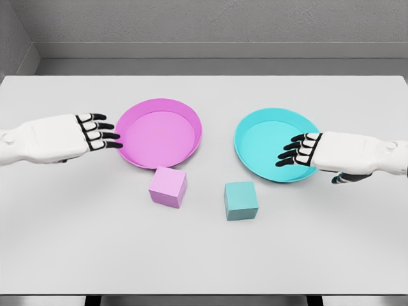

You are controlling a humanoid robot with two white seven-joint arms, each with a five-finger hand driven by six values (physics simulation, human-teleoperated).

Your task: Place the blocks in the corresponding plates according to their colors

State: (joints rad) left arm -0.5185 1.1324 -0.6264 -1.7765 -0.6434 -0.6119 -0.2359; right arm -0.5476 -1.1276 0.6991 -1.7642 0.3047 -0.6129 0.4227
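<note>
Nothing is placed yet: the pink block (168, 187) sits at the pink plate's (191, 124) 6 o'clock and the teal block (241, 200) near 7 o'clock of the cyan plate (245, 150), apparently clear of it. Left hand (89, 132) and right hand (307, 150) hover with fingers extended, empty.

White table (204, 255); grey wall (204, 22) behind far edge.

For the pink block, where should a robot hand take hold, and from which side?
Probably from above, pinching the two opposite side faces of the pink block. It sits flat on the table, turned slightly, with open space left and right. The pink plate sits close behind, so a rear approach looks cramped.
</note>
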